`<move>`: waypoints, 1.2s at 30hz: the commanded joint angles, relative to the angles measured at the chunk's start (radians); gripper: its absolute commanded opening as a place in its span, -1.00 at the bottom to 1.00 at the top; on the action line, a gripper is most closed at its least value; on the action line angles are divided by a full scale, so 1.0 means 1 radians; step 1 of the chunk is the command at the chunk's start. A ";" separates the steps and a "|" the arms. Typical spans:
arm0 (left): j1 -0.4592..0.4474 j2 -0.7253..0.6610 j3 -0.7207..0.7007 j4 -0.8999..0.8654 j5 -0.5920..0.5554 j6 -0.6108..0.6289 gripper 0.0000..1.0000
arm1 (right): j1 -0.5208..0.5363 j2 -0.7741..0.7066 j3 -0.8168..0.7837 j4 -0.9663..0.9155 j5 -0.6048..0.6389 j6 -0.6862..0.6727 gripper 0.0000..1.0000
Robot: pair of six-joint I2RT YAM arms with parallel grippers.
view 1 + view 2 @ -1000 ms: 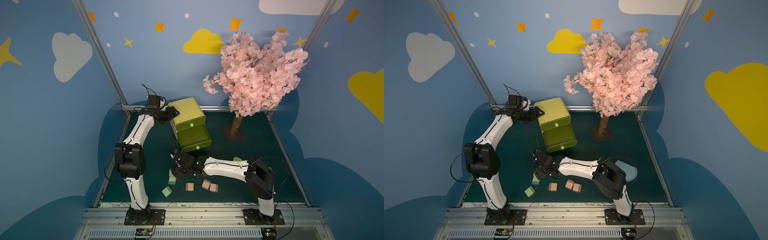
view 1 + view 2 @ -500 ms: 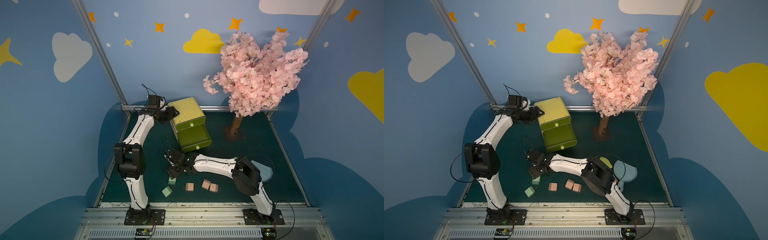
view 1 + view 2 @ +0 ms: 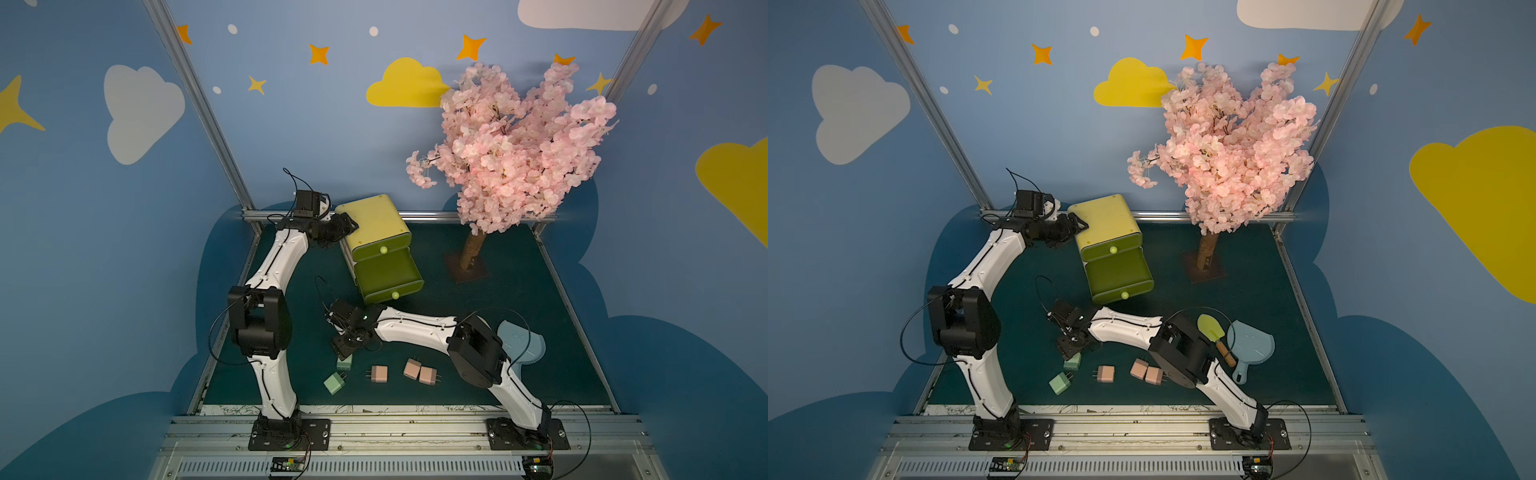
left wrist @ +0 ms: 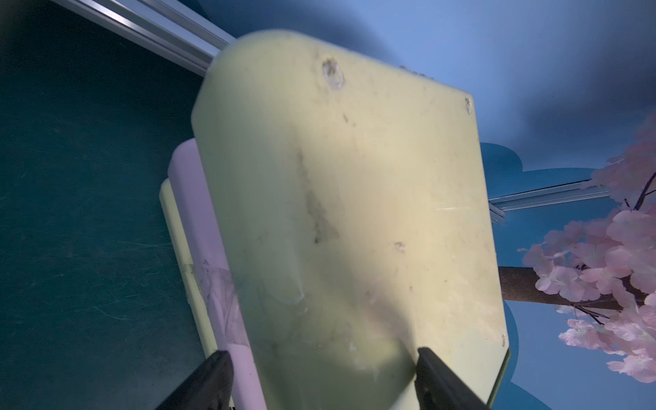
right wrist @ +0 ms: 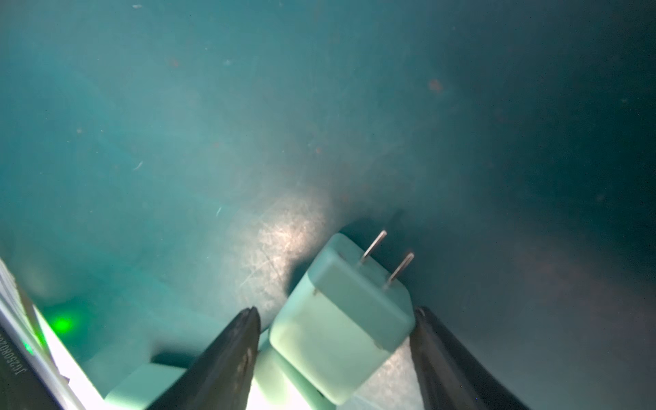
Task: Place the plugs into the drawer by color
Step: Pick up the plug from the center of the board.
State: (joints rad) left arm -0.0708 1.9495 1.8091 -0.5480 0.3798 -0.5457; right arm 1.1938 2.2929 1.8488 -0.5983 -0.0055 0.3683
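Plug in play: a pastel green plug [image 5: 340,319] is seen lying at the front of the desk [image 3: 519,299], prongs raised and turned away from the wrist camera, right between the fingers of the right gripper [image 5: 335,314].
Right gripper state: spread around that plug. One finger [image 5: 426,337] is met at the plug's corner, touching or just off it, and a clear gap is left at the other finger.
Second green plug [image 3: 335,383]: found tilted just beside the first, nearer the front edge.
Pink row: a lone pink plug [image 3: 379,374] is laid to the right of the green ones. Further right, a middle pink plug [image 3: 412,369] is set touching an outer pink plug [image 3: 429,375].
Drawer [image 3: 374,226]: stood at the back of the desk on the left arm's side, well apart from the plugs. A lower compartment [image 3: 386,274] is pulled out toward the front, and the compartment above it is seen flush, its round knob [image 3: 383,249] showing.
Left gripper [image 4: 321,355]: clamped on the drawer at its upper rear corner, the pale wall filling the space between the fingers in the wrist view.
Surroundings: a pink blossom tree [image 3: 515,141] is planted at the back right. A blue dustpan [image 3: 1252,343] and a small yellow-green spade [image 3: 1210,328] are left lying by the right arm's elbow.
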 commanded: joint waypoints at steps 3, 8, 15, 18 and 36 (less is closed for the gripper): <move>0.007 -0.008 -0.024 -0.018 -0.021 0.019 0.64 | 0.001 0.045 0.062 -0.044 -0.005 -0.014 0.33; 0.007 -0.011 -0.030 -0.015 -0.023 0.017 0.64 | 0.004 0.078 0.106 -0.053 -0.010 -0.028 0.28; 0.008 -0.009 -0.031 -0.011 -0.024 0.014 0.64 | 0.006 0.113 0.143 -0.074 0.011 -0.039 0.26; 0.007 -0.006 -0.031 -0.010 -0.022 0.015 0.64 | 0.004 0.122 0.151 -0.074 0.021 -0.041 0.21; 0.011 -0.001 -0.022 -0.012 -0.018 0.014 0.63 | -0.017 -0.011 0.149 -0.069 0.077 -0.011 0.00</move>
State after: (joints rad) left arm -0.0692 1.9491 1.7973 -0.5255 0.3813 -0.5465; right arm 1.1877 2.3791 1.9820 -0.6487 0.0387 0.3401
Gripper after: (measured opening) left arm 0.818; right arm 0.505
